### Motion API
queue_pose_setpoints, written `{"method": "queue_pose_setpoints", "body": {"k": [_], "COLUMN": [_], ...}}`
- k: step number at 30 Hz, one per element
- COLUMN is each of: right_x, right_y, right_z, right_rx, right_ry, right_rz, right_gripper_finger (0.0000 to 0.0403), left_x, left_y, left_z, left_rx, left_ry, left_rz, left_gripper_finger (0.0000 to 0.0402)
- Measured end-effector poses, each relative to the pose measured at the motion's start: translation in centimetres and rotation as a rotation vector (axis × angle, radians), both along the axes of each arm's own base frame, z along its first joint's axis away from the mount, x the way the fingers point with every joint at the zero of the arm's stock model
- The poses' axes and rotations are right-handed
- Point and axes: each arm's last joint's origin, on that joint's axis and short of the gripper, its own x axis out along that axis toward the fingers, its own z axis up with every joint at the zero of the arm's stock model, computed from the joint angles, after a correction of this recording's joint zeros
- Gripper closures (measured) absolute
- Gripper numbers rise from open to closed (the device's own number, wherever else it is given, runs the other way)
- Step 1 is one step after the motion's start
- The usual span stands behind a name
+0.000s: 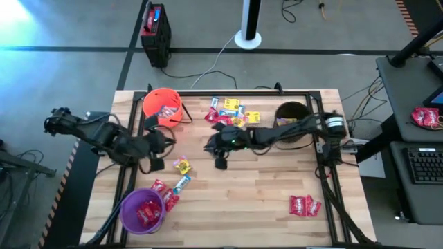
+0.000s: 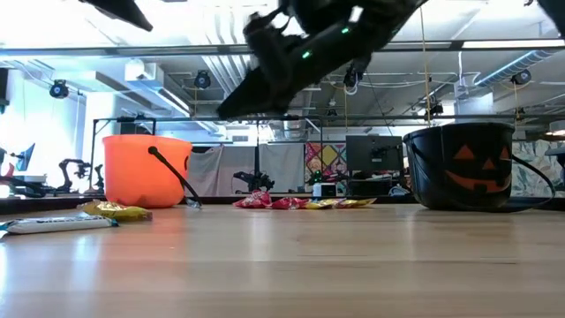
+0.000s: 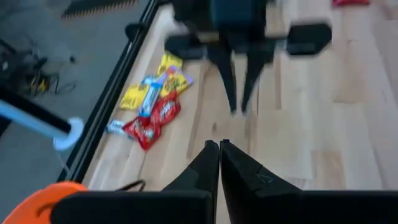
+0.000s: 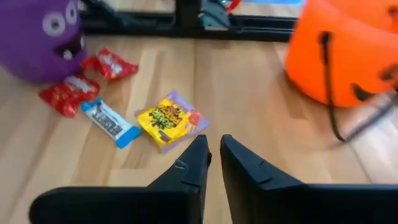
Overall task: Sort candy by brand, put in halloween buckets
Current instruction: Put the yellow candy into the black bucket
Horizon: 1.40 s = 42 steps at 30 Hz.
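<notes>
Both grippers hang above the table's middle and touch nothing. My left gripper [image 3: 219, 149] is shut and sits near the orange bucket [image 1: 163, 106], which holds candy. My right gripper [image 4: 214, 146] points toward the table's left with its fingers slightly apart and empty. Just ahead of it, a yellow candy [image 4: 169, 119] and a blue-and-white candy [image 4: 112, 122] lie flat on the wood. Red candies [image 4: 68, 93] lie beside the purple bucket [image 1: 143, 209], which has red candies inside. A mixed candy pile [image 1: 232, 113] lies at the far centre, near the black bucket [image 1: 292, 114].
Two red candies [image 1: 304, 205] lie near the table's right front corner. A black frame rail [image 1: 318, 138] runs along the table's edges. Bare wood spans the near middle. Off the table at the right stands a desk with a keyboard [image 1: 423, 164].
</notes>
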Motion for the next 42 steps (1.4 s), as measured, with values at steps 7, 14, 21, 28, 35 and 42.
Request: {"method": "queue_pose_setpoints", "body": {"k": [7, 14, 21, 28, 35, 42], "right_x": [4.6, 8.2, 10.1, 11.6, 12.4, 12.2], "right_y": [0.8, 1.4, 1.8, 1.7, 1.7, 1.7], "right_z": [-2.9, -5.9, -8.2, -10.2, -10.2, -10.3], "right_rx": [-0.079, -0.092, -0.094, -0.097, -0.090, -0.089], "right_ry": [0.013, 0.020, 0.067, 0.173, 0.246, 0.258], "right_rz": [0.072, 0.163, 0.198, 0.197, 0.196, 0.199], "right_gripper_finger": [0.0287, 0.0197, 0.0152, 0.0143, 0.0176, 0.0284], "left_x": [-2.4, -4.3, -5.3, -6.0, -6.4, -6.2], "left_y": [0.9, 1.7, 2.1, 2.3, 2.5, 2.4], "left_z": [-1.3, -2.5, -3.6, -3.6, -3.4, -3.8], "left_rx": [0.027, 0.024, -0.001, 0.017, -0.002, -0.014], "left_ry": [-0.077, -0.149, -0.255, -0.312, -0.343, -0.350], "left_rz": [-0.050, -0.066, -0.072, -0.094, -0.092, -0.088], "left_gripper_finger": [0.0402, 0.0402, 0.0402, 0.0402, 0.0402, 0.0402]}}
